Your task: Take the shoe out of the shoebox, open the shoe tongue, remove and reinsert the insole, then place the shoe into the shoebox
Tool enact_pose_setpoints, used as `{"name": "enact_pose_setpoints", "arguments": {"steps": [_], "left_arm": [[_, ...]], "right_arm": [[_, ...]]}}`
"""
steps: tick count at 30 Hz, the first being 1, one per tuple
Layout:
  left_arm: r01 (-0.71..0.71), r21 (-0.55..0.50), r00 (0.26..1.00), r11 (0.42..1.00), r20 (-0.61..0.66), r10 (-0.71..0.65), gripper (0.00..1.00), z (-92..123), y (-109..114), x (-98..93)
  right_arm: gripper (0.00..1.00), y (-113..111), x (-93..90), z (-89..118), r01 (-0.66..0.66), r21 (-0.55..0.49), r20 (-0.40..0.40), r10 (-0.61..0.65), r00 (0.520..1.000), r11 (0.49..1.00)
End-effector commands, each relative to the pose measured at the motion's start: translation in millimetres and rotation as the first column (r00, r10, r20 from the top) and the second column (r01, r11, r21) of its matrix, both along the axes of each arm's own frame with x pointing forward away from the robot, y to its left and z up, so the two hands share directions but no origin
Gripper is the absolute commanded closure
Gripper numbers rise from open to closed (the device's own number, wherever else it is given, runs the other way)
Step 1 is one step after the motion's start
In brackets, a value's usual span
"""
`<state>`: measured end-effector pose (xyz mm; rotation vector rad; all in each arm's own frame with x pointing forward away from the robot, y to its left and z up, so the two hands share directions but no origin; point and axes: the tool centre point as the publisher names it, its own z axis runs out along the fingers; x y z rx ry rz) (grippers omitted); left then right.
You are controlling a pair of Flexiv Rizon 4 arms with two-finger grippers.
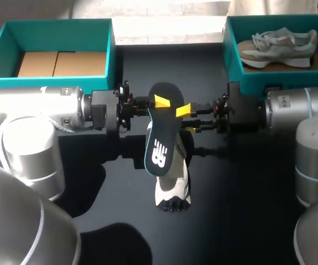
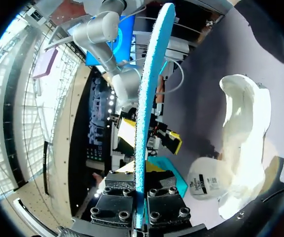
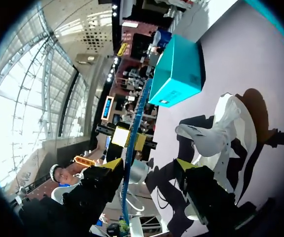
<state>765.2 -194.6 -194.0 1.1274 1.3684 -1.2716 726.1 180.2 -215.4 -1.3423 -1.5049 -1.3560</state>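
A dark insole (image 1: pixel 162 130) with a white logo hangs upright over the white shoe (image 1: pixel 173 185), which lies on the black table. My left gripper (image 1: pixel 158 102) comes in from the left and is shut on the insole's upper part. In the left wrist view the thin blue edge of the insole (image 2: pixel 149 89) runs up between that gripper's (image 2: pixel 139 190) fingers, with the shoe (image 2: pixel 240 148) to one side. My right gripper (image 1: pixel 187 120) faces it from the right and is open. In its own view this gripper (image 3: pixel 149 168) has the insole (image 3: pixel 134 133) near one finger, and the shoe (image 3: pixel 221 133) lies beyond.
A teal shoebox (image 1: pixel 112 49) with a bare cardboard floor stands at the back left. A second teal shoebox (image 1: pixel 231 55) at the back right holds a grey and white shoe (image 1: pixel 280 45). The left box (image 3: pixel 179 74) also shows ahead of the right gripper.
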Motion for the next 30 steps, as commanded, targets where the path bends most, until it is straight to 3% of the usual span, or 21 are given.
{"name": "enact_pose_setpoints", "arguments": {"steps": [1,5,7,8,11,24,25,26,27,28,29,30], "left_arm": [[0.041,0.001,0.995,0.999,-0.089,-0.041,1.00,12,23,-8.4],[0.074,-0.001,0.982,0.997,-0.173,-0.073,1.00,18,29,-14.8],[0.085,-0.009,0.972,0.996,-0.220,-0.085,1.00,20,32,-19.4],[0.093,-0.015,0.967,0.996,-0.238,-0.093,1.00,21,33,-21.4],[0.097,-0.032,0.949,0.995,-0.298,-0.102,1.00,24,35,-27.0],[0.097,-0.032,0.949,0.995,-0.298,-0.102,1.00,24,35,-27.0],[0.097,-0.032,0.949,0.995,-0.298,-0.102,1.00,24,35,-27.0],[0.097,-0.032,0.949,0.995,-0.298,-0.102,1.00,24,35,-27.0],[0.097,-0.032,0.949,0.995,-0.298,-0.102,1.00,24,35,-27.0],[0.097,-0.032,0.949,0.995,-0.298,-0.102,1.00,24,35,-27.0],[0.097,-0.032,0.949,0.995,-0.298,-0.102,1.00,24,35,-27.0],[0.097,-0.032,0.949,0.995,-0.298,-0.102,1.00,24,35,-27.0]], "right_arm": [[0.00,-26,-13.2,13,0.014,-0.087,0.158,0.000,0.987,0.996],[0.00,-30,-11.6,18,-0.029,-0.193,0.392,0.104,0.914,0.981],[0.00,-31,-13.0,22,-0.062,-0.265,0.547,0.203,0.812,0.962],[0.00,-30,-13.0,23,-0.088,-0.295,0.567,0.249,0.786,0.951],[0.00,-30,-13.0,23,-0.088,-0.295,0.567,0.249,0.786,0.951],[0.00,-30,-13.0,23,-0.088,-0.295,0.567,0.249,0.786,0.951],[0.00,-29,-7.7,26,-0.103,-0.362,0.614,0.320,0.722,0.927],[0.00,-30,-6.2,30,-0.105,-0.376,0.705,0.357,0.613,0.921],[0.00,-33,-5.5,30,-0.097,-0.420,0.730,0.400,0.554,0.902],[0.00,-37,-7.3,34,-0.040,-0.504,0.753,0.461,0.470,0.863],[0.00,-36,-10.1,37,-0.088,-0.547,0.761,0.538,0.362,0.832],[0.00,-38,-12.0,37,-0.091,-0.582,0.753,0.579,0.312,0.808]]}}
